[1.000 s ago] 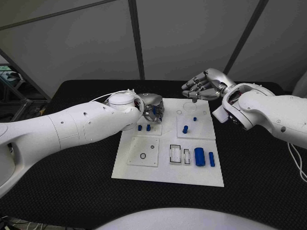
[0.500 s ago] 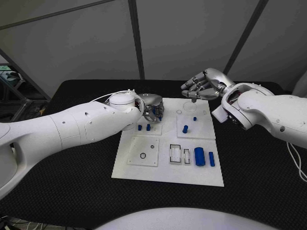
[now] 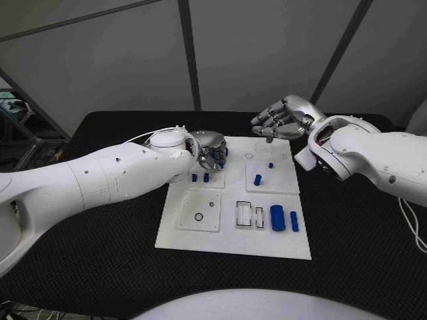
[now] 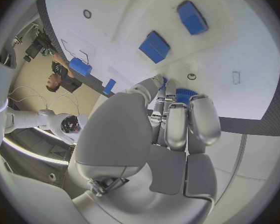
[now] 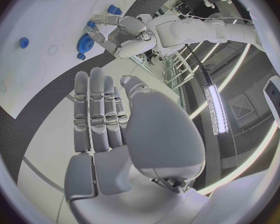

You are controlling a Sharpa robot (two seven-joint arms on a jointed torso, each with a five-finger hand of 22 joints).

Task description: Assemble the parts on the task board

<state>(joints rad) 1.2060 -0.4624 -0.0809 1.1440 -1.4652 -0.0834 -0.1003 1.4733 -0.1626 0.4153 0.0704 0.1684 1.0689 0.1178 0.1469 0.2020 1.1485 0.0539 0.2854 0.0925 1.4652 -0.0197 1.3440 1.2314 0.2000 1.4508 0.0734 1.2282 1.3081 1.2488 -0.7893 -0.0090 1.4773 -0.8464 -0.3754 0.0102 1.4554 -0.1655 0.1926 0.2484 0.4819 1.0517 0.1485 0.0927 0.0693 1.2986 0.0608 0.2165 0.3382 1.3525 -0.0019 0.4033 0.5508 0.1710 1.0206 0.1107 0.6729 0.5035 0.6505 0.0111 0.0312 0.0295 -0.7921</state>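
Note:
The white task board (image 3: 231, 240) lies in the middle of the black table. My left hand (image 3: 211, 151) is low over the board's far left corner. Its fingertips (image 4: 176, 115) are curled around a small blue piece beside a blue toothed gear (image 4: 185, 93), which also shows under that hand in the right wrist view (image 5: 85, 42). My right hand (image 3: 283, 118) hovers above the board's far edge, fingers nearly straight and side by side (image 5: 97, 112), with nothing in it. Two small blue blocks (image 3: 200, 177) sit just in front of the left hand. A blue peg (image 3: 258, 179) stands mid-board.
A thick blue cylinder (image 3: 277, 218) and a thin blue bar (image 3: 294, 221) lie side by side at the board's near right, beside empty rectangular slots (image 3: 243, 215). A small blue stud (image 3: 270, 165) stands under the right hand. Black table (image 3: 89, 260) surrounds the board.

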